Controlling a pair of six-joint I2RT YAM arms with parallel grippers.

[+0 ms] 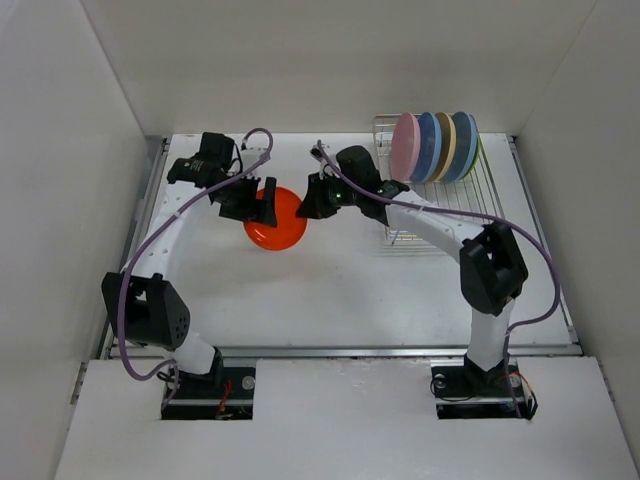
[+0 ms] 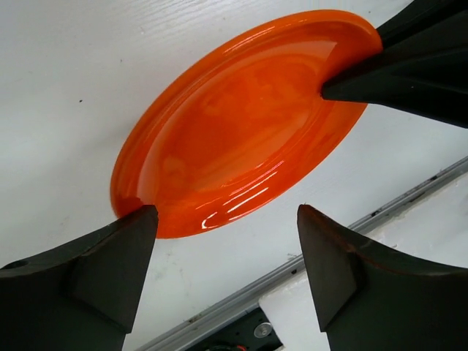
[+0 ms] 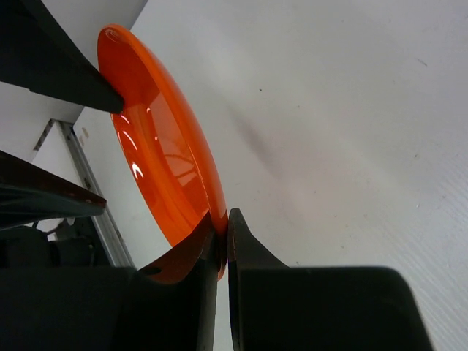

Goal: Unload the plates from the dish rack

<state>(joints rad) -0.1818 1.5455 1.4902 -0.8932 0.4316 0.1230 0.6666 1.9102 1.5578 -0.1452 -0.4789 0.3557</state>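
An orange plate (image 1: 277,222) hangs tilted over the table, left of the dish rack (image 1: 440,205). My right gripper (image 1: 310,203) is shut on its right rim; the right wrist view shows both fingers pinching the rim (image 3: 221,219) of the plate (image 3: 161,153). My left gripper (image 1: 258,203) is open at the plate's left side. In the left wrist view its jaws (image 2: 227,219) stand wide apart, one fingertip (image 2: 139,234) at the plate's (image 2: 234,117) near rim. The silver wire rack holds several upright plates (image 1: 436,147): pink, blue and tan.
The white table (image 1: 350,280) has a metal rail along its near edge (image 1: 340,351). White walls close in the back and both sides. The near half of the rack has bare wire dividers (image 1: 450,215).
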